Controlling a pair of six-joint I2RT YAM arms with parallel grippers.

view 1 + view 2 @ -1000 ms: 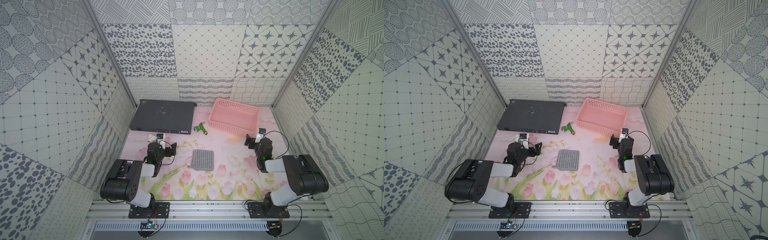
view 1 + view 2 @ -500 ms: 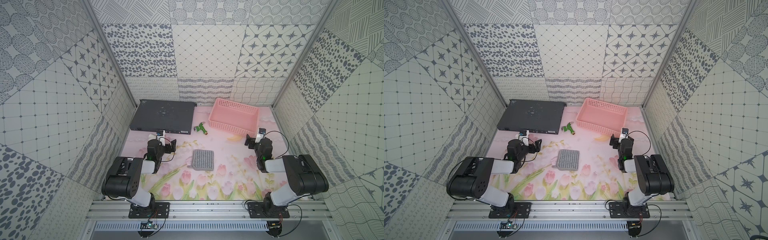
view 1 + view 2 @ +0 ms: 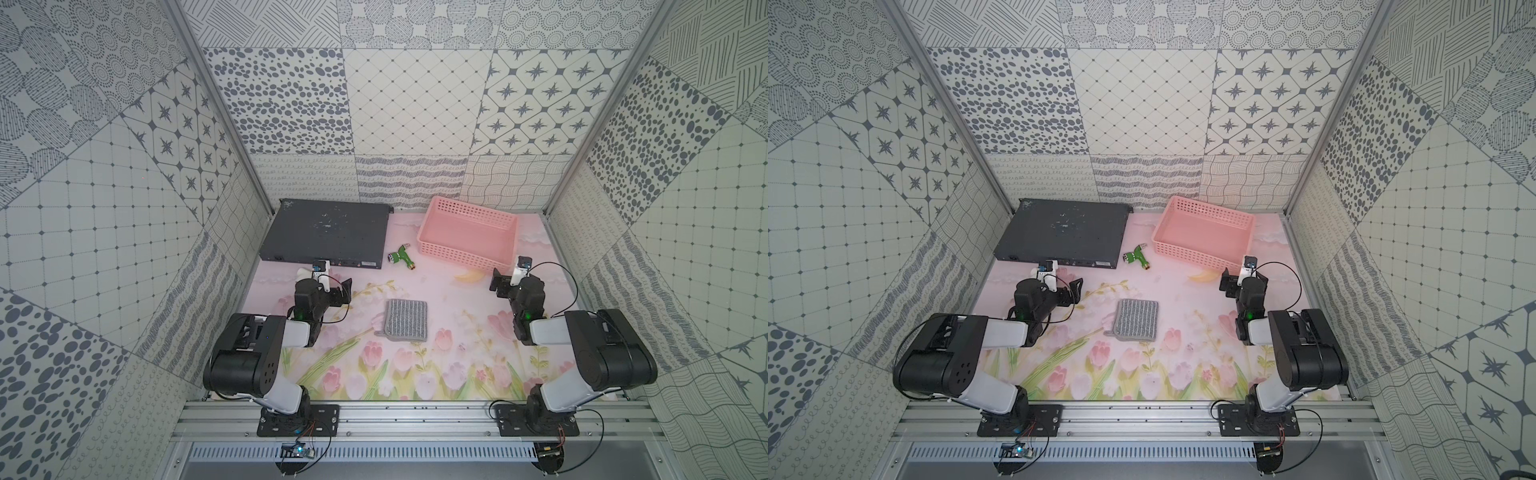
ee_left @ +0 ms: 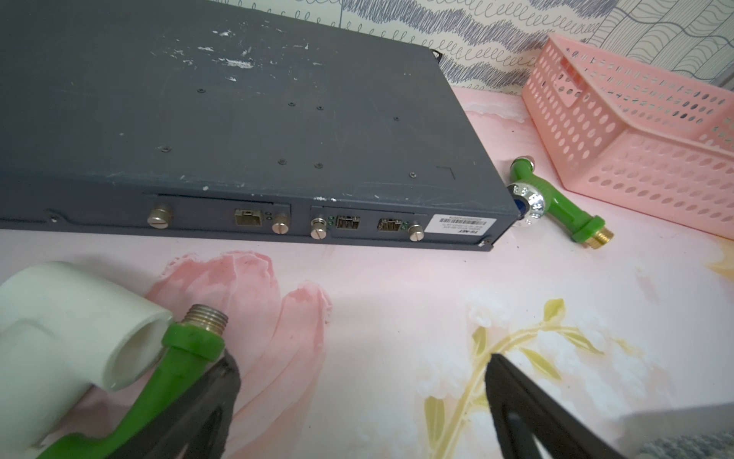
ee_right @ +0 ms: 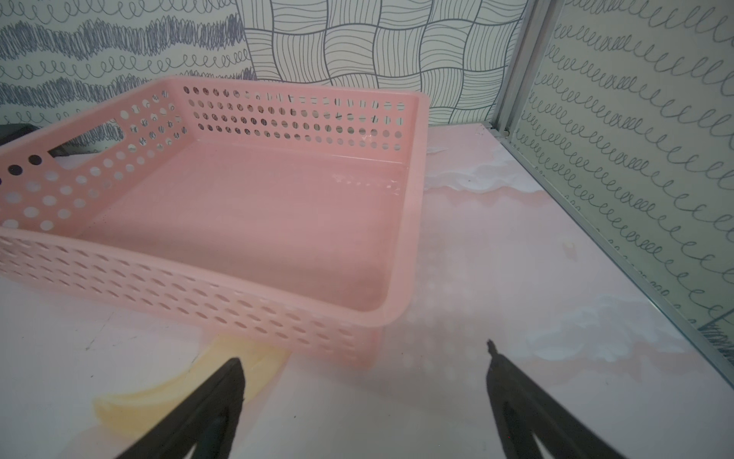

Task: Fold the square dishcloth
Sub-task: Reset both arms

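**Top views.** The square dishcloth [image 3: 406,319] lies flat in the middle of the mat, between the two arms and touched by neither. It looks about as long as wide, with a hem flap showing at one near corner, so it may already be doubled once. The left gripper [image 3: 345,286] and right gripper [image 3: 498,283] hover empty with jaws spread, each well apart from the cloth. Bring each one down on a corner of the same edge, pinch the hem only, and carry that edge across low.

**Left wrist.** The spread fingers [image 4: 218,391] frame bare mat. A white pipe fitting [image 4: 59,337] and a green tap [image 4: 186,353] sit just beside one finger, so steer clear of them as you turn toward the cloth.

**Right wrist.** The jaws are spread and face the pink basket [image 5: 198,286]. The cloth is out of view here, so swing inward before you descend.
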